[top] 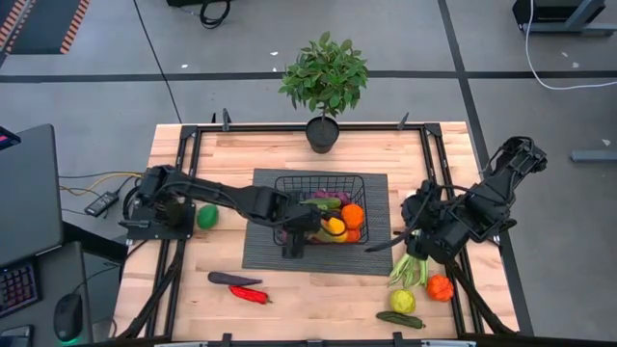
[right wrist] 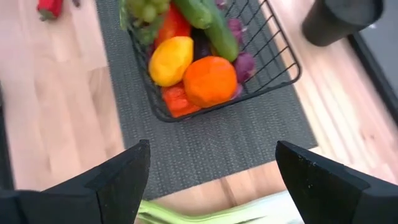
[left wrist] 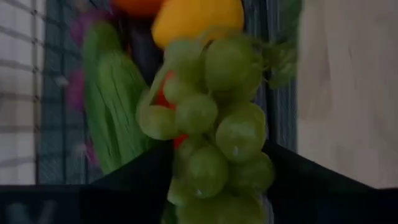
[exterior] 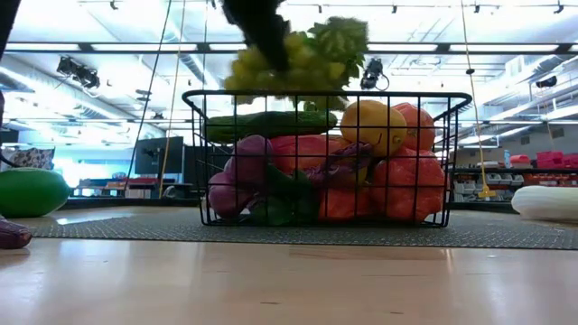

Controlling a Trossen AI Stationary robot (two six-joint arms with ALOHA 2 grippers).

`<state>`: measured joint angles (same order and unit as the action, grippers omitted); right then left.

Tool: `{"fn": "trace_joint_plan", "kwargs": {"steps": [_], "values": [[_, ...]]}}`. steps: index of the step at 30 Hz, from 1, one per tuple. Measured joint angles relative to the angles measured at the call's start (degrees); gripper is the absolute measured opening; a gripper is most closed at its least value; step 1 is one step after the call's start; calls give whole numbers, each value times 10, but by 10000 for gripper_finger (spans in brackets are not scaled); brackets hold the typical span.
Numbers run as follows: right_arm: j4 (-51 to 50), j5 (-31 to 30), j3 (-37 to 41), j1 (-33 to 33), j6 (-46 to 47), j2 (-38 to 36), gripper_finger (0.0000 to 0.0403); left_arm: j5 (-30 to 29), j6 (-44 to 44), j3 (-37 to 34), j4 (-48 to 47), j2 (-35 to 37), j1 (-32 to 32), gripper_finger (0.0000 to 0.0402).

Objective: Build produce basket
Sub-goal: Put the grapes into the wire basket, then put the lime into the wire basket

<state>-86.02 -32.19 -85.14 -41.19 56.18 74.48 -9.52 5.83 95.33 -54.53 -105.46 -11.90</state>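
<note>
The black wire basket (top: 280, 181) stands on a dark ribbed mat (top: 262, 253) at mid-table. In it lie an orange (right wrist: 209, 81), a lemon (right wrist: 171, 60), a cucumber (exterior: 271, 123), red peppers and purple produce. My left gripper (top: 294, 234) is over the basket's near left corner, opening around a bunch of green grapes (left wrist: 217, 130), which shows above the rim in the low view (exterior: 271, 63). My right gripper (right wrist: 211, 162) hangs open and holds nothing, right of the mat, above the pale-green leek (top: 410, 270). My left gripper has the green grape bunch between its two fingers (left wrist: 155, 168), and the grapes fill the gap. The fingers come from above, slanting down. The bunch's lower end (exterior: 257, 90) is at rim height over the produce. I cannot tell whether it rests on that produce.
A potted plant (top: 325, 82) stands at the far edge. A green fruit (top: 207, 217) lies left of the mat, with an eggplant (top: 234, 279) and a red pepper (top: 251, 295) near the front. At the front right lie an orange-red fruit (top: 441, 287), a yellow-green one (top: 403, 301) and a cucumber (top: 400, 319).
</note>
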Motion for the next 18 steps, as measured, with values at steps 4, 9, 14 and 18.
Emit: {"fn": "trace_joint_plan", "kwargs": {"steps": [4, 9, 14, 18], "values": [[-7, -28, 4, -8, 14, 0, 348, 21, 37, 0, -86, 1, -12, 273], [-4, -42, 32, -12, 33, 0, 348, 14, 62, 0, -130, 2, -40, 282], [25, -40, 80, -17, 70, 0, 348, 4, 98, 0, -203, 2, -60, 276], [83, -59, 124, -25, 72, 0, 348, -23, 138, 0, -259, 3, -75, 275]]}}
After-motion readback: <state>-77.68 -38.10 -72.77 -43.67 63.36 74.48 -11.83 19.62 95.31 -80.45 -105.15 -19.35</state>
